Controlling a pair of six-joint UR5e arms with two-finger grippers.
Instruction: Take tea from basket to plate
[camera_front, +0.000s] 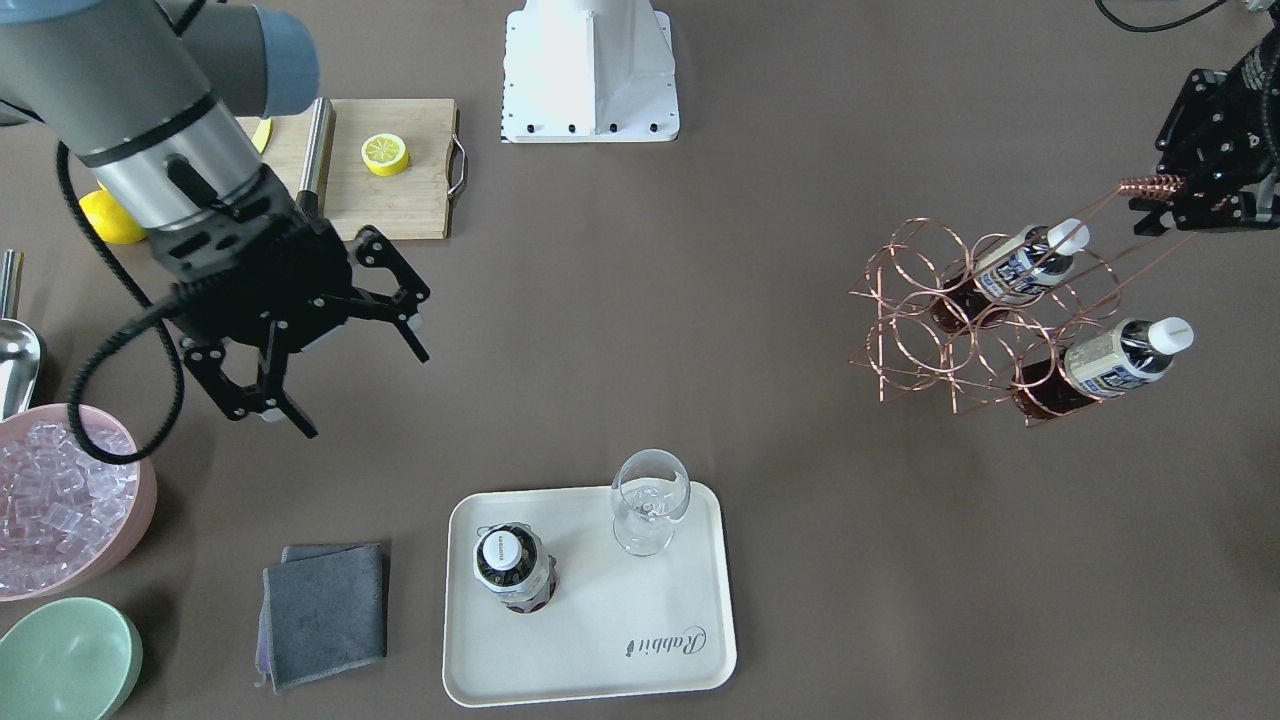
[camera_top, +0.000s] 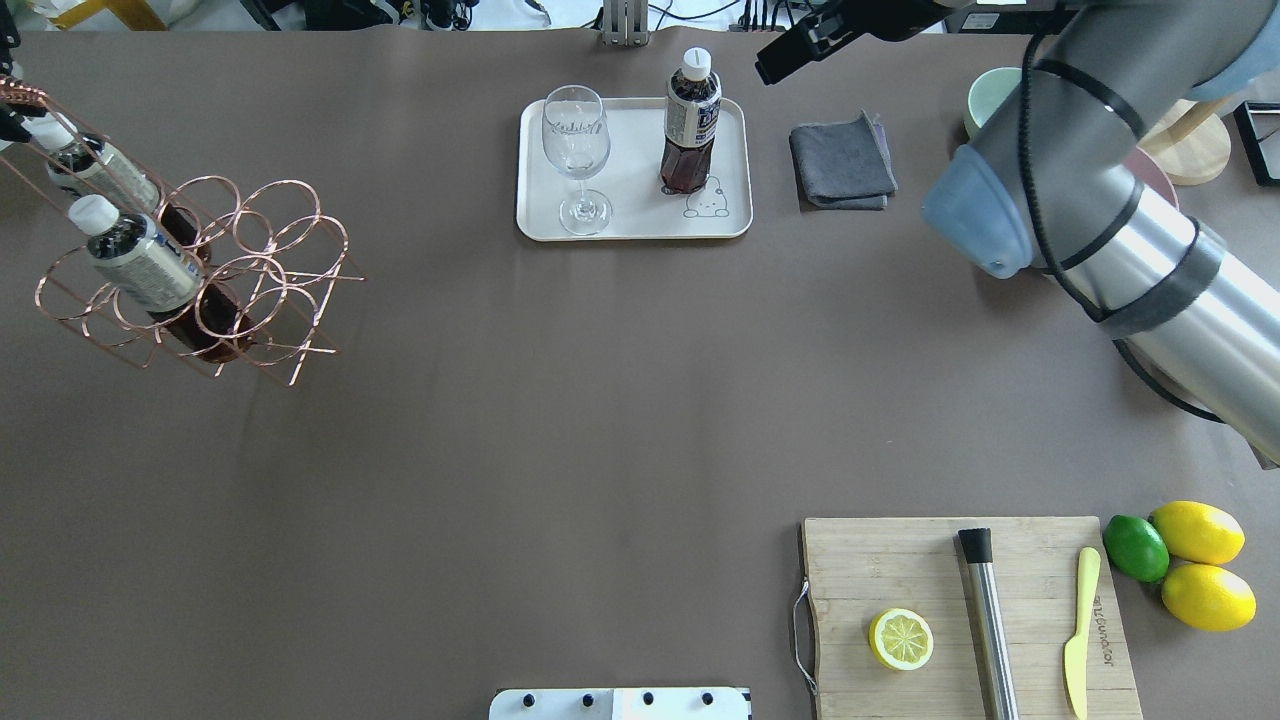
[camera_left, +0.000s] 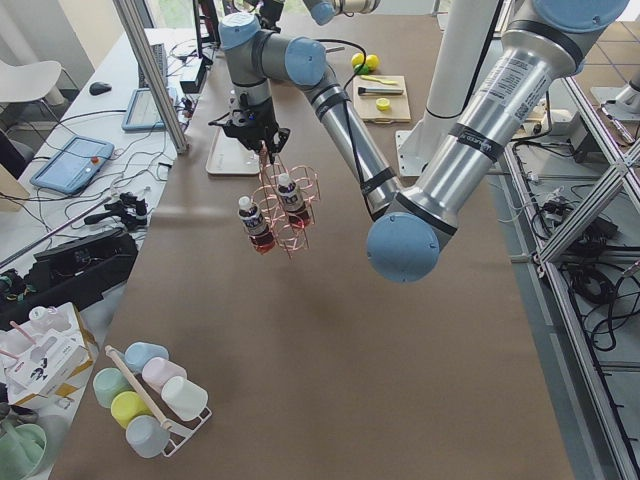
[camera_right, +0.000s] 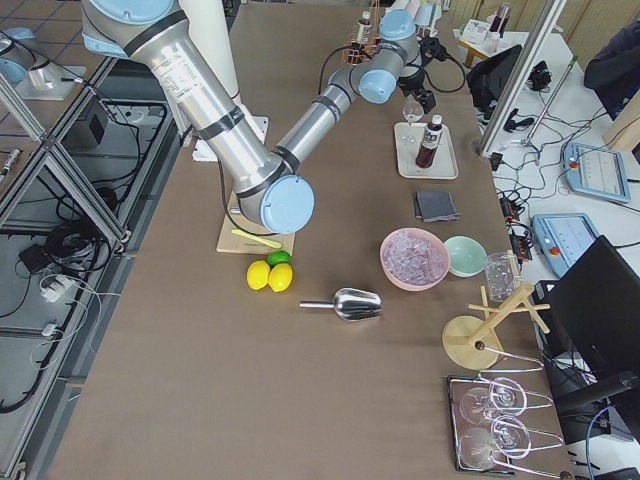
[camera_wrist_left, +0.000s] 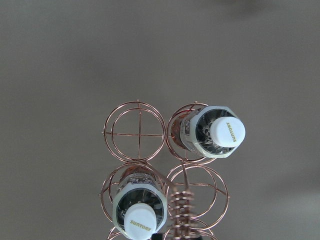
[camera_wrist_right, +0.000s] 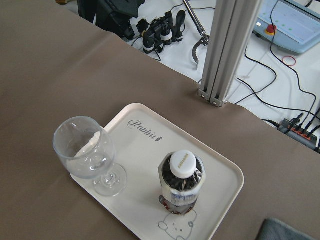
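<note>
One tea (camera_front: 512, 568) stands upright on the plate (camera_front: 600, 660), next to a stemmed glass (camera_front: 650, 500); it also shows in the right wrist view (camera_wrist_right: 181, 182) and the overhead view (camera_top: 690, 120). Two more teas (camera_front: 1020, 265) (camera_front: 1110, 365) stand in rings of the basket (camera_front: 930, 320). My left gripper (camera_front: 1160, 200) is shut on the basket's coiled handle and holds the basket level, off the table. The left wrist view looks down on both bottle caps (camera_wrist_left: 227, 131) (camera_wrist_left: 137, 225). My right gripper (camera_front: 365, 392) is open and empty, high above the table, left of the plate in the front view.
A wooden cutting board (camera_front: 400, 200) holds a lemon half (camera_front: 385, 154) and a metal muddler (camera_front: 316, 150). A grey cloth (camera_front: 325, 612), a pink bowl of ice (camera_front: 60, 500), a green bowl (camera_front: 65, 660) and a metal scoop (camera_front: 15, 340) lie on my right side.
</note>
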